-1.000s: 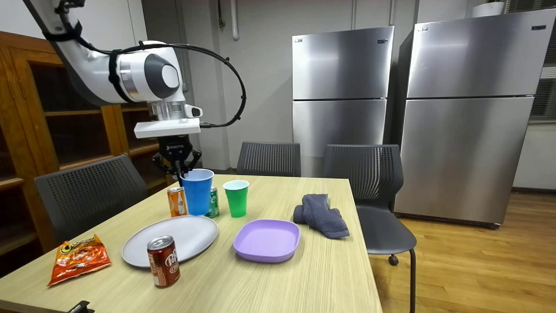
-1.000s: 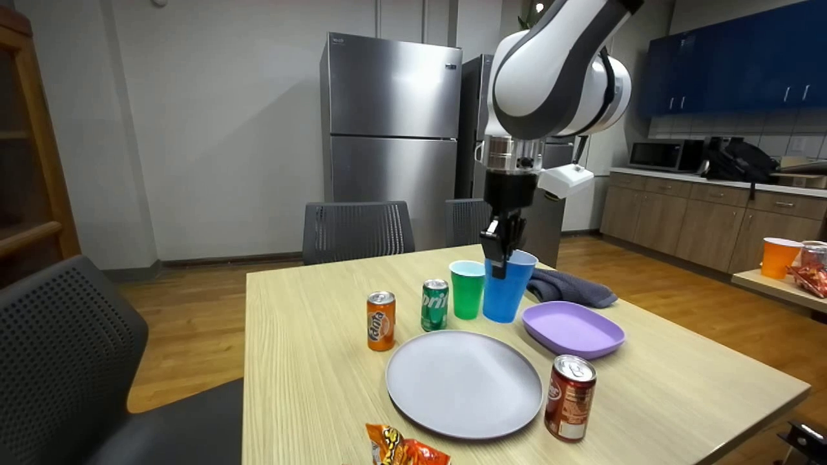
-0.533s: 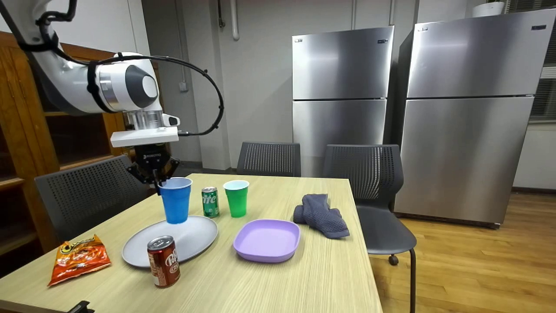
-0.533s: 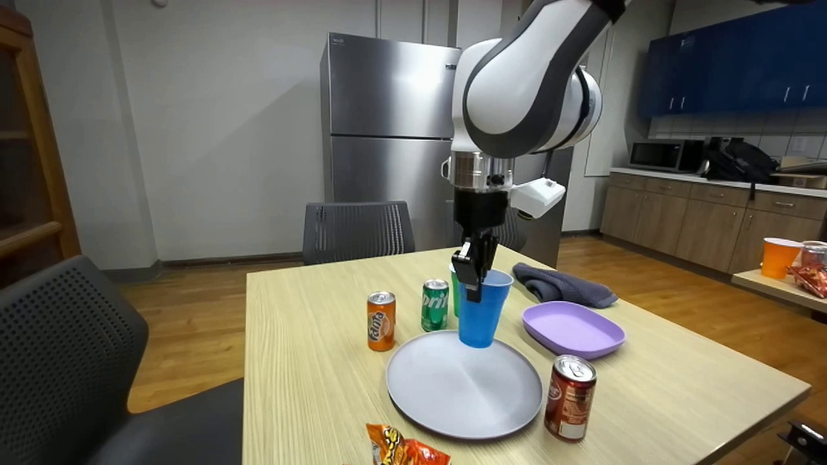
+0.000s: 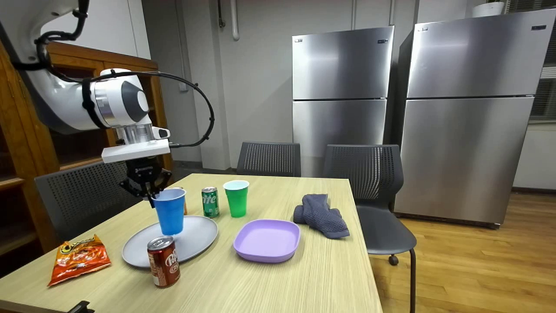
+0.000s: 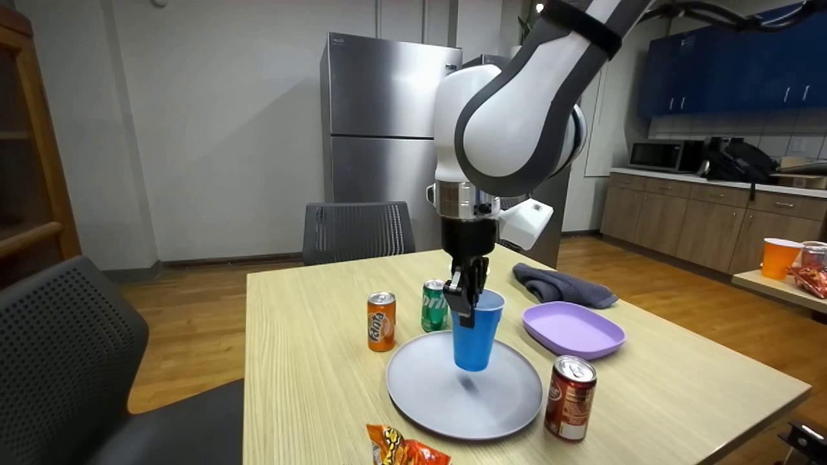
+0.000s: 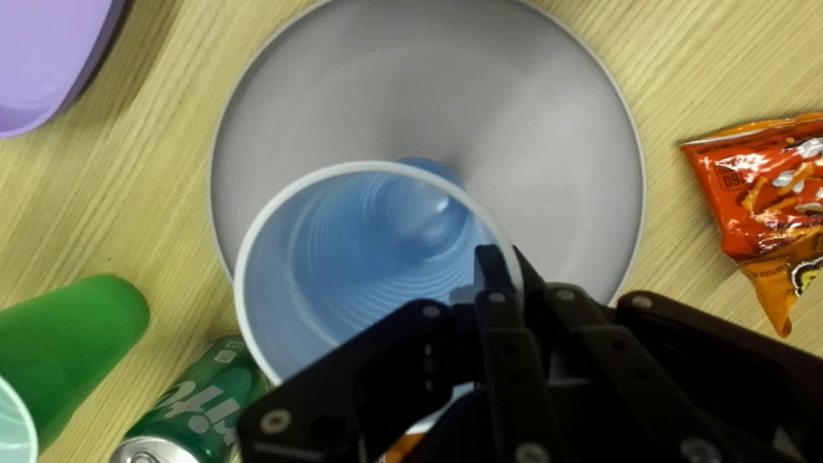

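Observation:
My gripper (image 5: 152, 201) is shut on the wall of a blue cup (image 5: 170, 215) at its rim. In the wrist view one finger of the gripper (image 7: 511, 273) is inside the blue cup (image 7: 360, 276) and one outside. The cup, nearly upright and open at the top, hangs a little above a round grey plate (image 6: 465, 407), with its shadow on the plate. A red-brown Dr Pepper can (image 6: 570, 400) stands beside the plate. A Sprite can (image 5: 210, 203) and an orange Fanta can (image 6: 381, 321) stand behind it. The Fanta can is mostly hidden in an exterior view.
A green cup (image 5: 236, 200) stands right of the Sprite can. A purple square plate (image 5: 267, 240) and a dark folded towel (image 5: 321, 217) lie farther right. An orange snack bag (image 5: 80, 261) lies near the grey plate. Chairs (image 5: 269, 159) stand around the wooden table (image 5: 304, 287).
My gripper has carried the blue cup from beside the green cup to over the grey plate and lowered it somewhat. The other objects have not moved.

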`<state>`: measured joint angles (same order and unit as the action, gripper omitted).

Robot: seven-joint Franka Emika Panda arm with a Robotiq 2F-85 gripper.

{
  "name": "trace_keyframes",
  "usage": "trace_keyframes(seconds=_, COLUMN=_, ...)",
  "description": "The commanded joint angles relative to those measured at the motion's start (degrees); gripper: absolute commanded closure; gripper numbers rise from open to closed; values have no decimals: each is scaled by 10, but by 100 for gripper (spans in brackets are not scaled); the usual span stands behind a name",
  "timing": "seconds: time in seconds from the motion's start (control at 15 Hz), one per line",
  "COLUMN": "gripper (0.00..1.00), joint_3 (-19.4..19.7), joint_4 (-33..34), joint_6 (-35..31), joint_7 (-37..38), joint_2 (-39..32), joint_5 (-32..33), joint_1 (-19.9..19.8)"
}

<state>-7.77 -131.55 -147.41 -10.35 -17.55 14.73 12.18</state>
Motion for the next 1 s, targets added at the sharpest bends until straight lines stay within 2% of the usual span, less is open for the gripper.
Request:
trace_keyframes(seconds=0.0, gripper=99, joint_3=11, joint_4=2, joint_6=-31, joint_7=47, joint_2=-14, joint_5=46, joint_1=16)
trace_keyframes(seconds=0.53, gripper=99, joint_3=19, joint_4=-1, joint_6=-51, joint_7=65, joint_2=-33, joint_5=66, joint_1=23)
trace_keyframes(seconds=0.6, gripper=71, joint_3=18, joint_4=-1, joint_6=-47, joint_7=62, joint_2=-31, joint_5=63, joint_1=22)
trace_keyframes(seconds=0.67, gripper=70, joint_3=17, joint_4=-2, joint_6=-45, joint_7=59, joint_2=-29, joint_5=61, joint_1=21)
trace_keyframes(seconds=0.93, gripper=42, joint_3=5, joint_4=-6, joint_6=-29, joint_7=38, joint_2=-15, joint_5=41, joint_1=10)
